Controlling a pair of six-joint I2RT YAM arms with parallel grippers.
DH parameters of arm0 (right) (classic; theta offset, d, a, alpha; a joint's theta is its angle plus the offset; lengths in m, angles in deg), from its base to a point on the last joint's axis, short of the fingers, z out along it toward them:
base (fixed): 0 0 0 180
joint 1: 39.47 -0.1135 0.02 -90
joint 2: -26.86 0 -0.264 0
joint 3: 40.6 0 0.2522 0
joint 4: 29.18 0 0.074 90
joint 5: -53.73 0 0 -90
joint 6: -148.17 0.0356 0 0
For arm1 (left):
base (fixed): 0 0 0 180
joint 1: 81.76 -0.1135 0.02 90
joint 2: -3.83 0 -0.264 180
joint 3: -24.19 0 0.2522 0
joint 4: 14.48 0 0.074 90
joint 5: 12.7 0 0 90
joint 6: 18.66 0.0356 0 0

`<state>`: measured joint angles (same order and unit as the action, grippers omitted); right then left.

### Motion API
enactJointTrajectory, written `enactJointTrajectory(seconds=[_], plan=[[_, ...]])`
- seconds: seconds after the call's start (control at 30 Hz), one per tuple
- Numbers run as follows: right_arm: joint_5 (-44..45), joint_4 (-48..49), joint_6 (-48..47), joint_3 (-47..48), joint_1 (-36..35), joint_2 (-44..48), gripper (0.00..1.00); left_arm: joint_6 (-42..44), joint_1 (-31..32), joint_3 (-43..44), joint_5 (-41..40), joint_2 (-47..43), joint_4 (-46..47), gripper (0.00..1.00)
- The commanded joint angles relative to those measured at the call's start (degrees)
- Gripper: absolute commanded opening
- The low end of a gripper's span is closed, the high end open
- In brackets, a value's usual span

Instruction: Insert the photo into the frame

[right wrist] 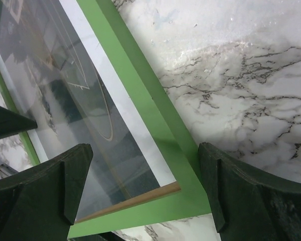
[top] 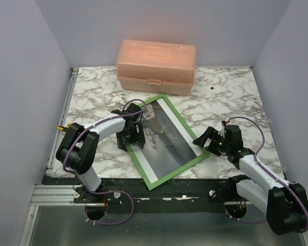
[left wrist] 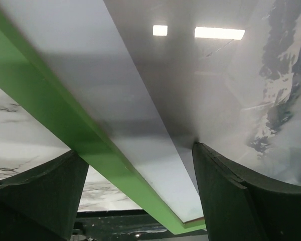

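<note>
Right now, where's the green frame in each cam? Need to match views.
Top external: the frame lies tilted at table centre, below the peach box.
Left wrist: its green edge runs diagonally from upper left to bottom centre.
Right wrist: its green edge runs from top centre down to a corner at lower right.
Shared landmark: the marble tabletop borders the frame's outer edge in all three.

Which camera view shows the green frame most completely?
The top external view: almost the whole frame is visible there, with parts of all four green sides. The left wrist view shows only one green side close up. The right wrist view shows one corner and parts of three sides.
</note>
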<state>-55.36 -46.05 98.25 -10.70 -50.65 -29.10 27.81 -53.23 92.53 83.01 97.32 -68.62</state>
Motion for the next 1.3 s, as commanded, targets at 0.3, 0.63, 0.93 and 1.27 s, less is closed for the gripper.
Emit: enactJointTrajectory(seconds=[0.3,0.63,0.93,1.27], plan=[[-18.1,-29.6,0.0,-3.1,-3.0,10.6,0.96,1.2,5.8,4.3,7.3,5.7,16.7,0.83],[-19.8,-30.2,0.8,-5.5,-3.0,14.2,0.96,2.7,8.1,14.3,8.5,11.2,14.3,0.82],[-21.9,-29.9,-0.3,-4.9,-3.1,13.5,0.96,4.6,10.5,27.5,9.0,19.4,8.7,0.82],[-24.2,-29.4,0.3,-4.1,-3.2,13.8,0.96,4.6,12.7,31.3,9.5,23.0,7.8,0.82]])
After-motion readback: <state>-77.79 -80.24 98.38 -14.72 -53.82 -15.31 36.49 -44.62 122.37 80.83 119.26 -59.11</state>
